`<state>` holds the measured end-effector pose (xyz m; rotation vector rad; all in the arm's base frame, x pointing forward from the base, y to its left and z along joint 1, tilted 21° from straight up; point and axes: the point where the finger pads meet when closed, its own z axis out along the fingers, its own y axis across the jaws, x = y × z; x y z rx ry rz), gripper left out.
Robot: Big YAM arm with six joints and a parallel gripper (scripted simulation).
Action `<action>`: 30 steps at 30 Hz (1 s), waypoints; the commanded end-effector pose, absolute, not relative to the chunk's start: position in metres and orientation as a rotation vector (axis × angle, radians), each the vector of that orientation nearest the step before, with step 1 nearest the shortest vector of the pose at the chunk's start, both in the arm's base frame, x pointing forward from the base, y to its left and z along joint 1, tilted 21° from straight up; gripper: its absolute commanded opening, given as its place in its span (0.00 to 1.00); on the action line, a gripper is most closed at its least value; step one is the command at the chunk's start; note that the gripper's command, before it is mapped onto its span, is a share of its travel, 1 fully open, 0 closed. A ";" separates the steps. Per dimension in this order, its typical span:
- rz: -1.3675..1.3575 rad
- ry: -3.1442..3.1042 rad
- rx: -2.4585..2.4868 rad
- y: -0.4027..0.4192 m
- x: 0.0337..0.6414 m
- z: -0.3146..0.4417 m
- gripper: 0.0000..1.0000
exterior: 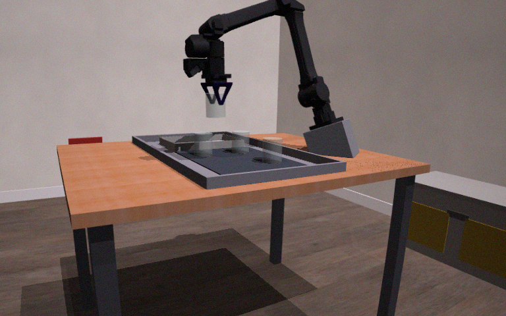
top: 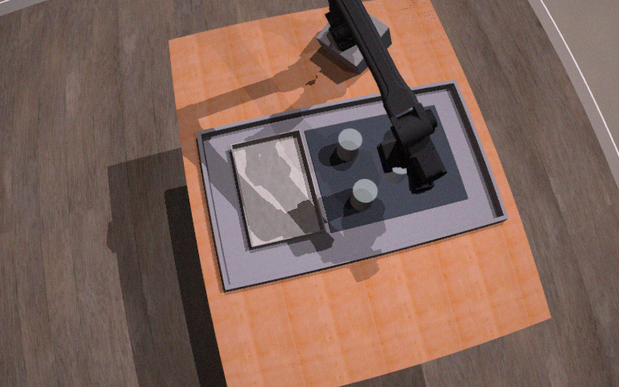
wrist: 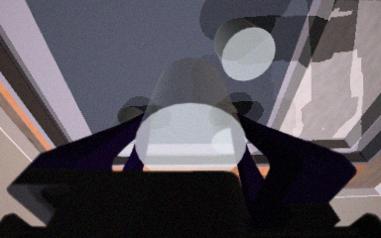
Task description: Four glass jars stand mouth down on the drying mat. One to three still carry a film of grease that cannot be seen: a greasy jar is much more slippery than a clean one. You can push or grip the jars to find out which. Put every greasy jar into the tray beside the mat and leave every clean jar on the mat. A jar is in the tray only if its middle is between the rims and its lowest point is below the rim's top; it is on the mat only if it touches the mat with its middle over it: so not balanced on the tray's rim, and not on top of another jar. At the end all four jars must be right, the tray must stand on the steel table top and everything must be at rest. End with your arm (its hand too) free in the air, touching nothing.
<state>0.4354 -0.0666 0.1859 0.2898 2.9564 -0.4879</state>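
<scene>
The worktop [top: 388, 310] [exterior: 130, 178] [wrist: 14, 106] carries the rimmed steel top [top: 475, 173] [exterior: 261, 176] [wrist: 40, 55]. The arm [top: 365, 40] [exterior: 304, 48] reaches in from its base edge; a low swing could clip anything standing underneath. The mat [top: 438, 191] [exterior: 223, 164] [wrist: 99, 50] lies toward one side edge, the tray [top: 312, 182] [exterior: 169, 144] [wrist: 327, 79] toward the opposite one; bumping the tray's wall could shift it or leave a jar straddling the rim.

Three jars stand on the mat. The outer jar [top: 364, 190] [exterior: 203, 144] [wrist: 248, 55], farther from the base edge, and the inner jar [top: 350, 139] [exterior: 240, 137], closer to it, both stand beside the tray, likely in the way of a low crossing. The side jar [exterior: 273, 151] [wrist: 130, 116] stands farther from the tray, hidden from above by the arm.

The held jar [top: 400, 170] [exterior: 215, 109] [wrist: 190, 131] hangs upright, well above the mat. The fingers [exterior: 217, 102] are closed on its upper walls. If it is greasy, a jerk could let it slide out and topple a neighbour. Misjudging its slipperiness would send it to the wrong place.
</scene>
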 end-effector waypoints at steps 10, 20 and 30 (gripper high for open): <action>-0.475 2.912 0.268 -0.099 0.423 0.212 0.00; -0.475 2.912 0.268 -0.128 0.410 0.221 0.00; -0.475 2.912 0.268 -0.151 0.399 0.227 0.00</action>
